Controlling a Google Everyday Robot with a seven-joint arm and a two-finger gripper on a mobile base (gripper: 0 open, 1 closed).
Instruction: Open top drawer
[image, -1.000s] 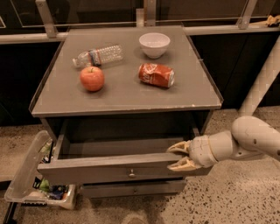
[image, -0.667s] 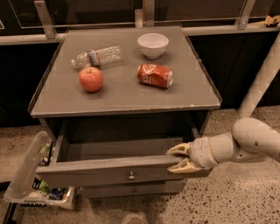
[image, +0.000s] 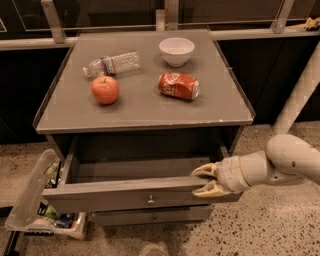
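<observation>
The top drawer (image: 115, 192) of the grey cabinet stands pulled out, with its grey front toward me and a small round knob (image: 150, 201) at the centre. The shallow grey box behind the front looks empty. My gripper (image: 206, 180) comes in from the right on a white arm and sits at the right end of the drawer front. Its tan fingers (image: 204, 170) straddle the top edge of the front, one above and one below.
On the cabinet top (image: 145, 107) lie a red apple (image: 105, 90), a plastic bottle (image: 112, 64), a tipped red soda can (image: 178, 86) and a white bowl (image: 176, 51). A lower drawer front (image: 150, 217) shows beneath. A clear bin (image: 37, 200) with items leans at the left.
The view is much the same. The gripper stays at the right end of the drawer front, and the drawer looks about as far out as before.
</observation>
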